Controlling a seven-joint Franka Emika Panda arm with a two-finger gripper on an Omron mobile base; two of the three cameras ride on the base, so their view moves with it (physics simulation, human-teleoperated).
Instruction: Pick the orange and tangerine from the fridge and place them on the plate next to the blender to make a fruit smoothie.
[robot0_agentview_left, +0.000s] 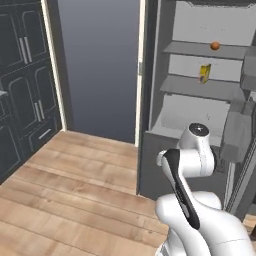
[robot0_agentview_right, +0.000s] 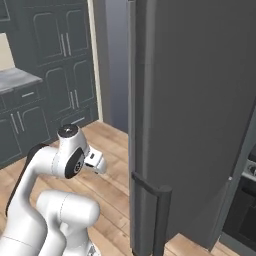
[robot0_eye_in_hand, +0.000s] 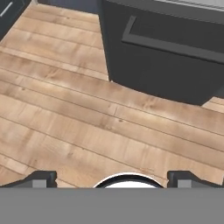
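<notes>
Nothing picked yet: the tangerine (robot0_agentview_left: 215, 46) sits upper right in the open fridge (robot0_agentview_left: 200, 105) (gripper (robot0_eye_in_hand: 112, 177) fingers apart, empty).

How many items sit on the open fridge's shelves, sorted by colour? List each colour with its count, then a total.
Reddish-orange (tangerine on the upper shelf): 1
Yellow (small carton on the shelf below): 1
Total: 2

Dark grey fridge (robot0_agentview_left: 150, 165) with pale interior, reddish-orange tangerine (robot0_agentview_left: 215, 46), light-brown plank floor (robot0_eye_in_hand: 65, 122).
</notes>
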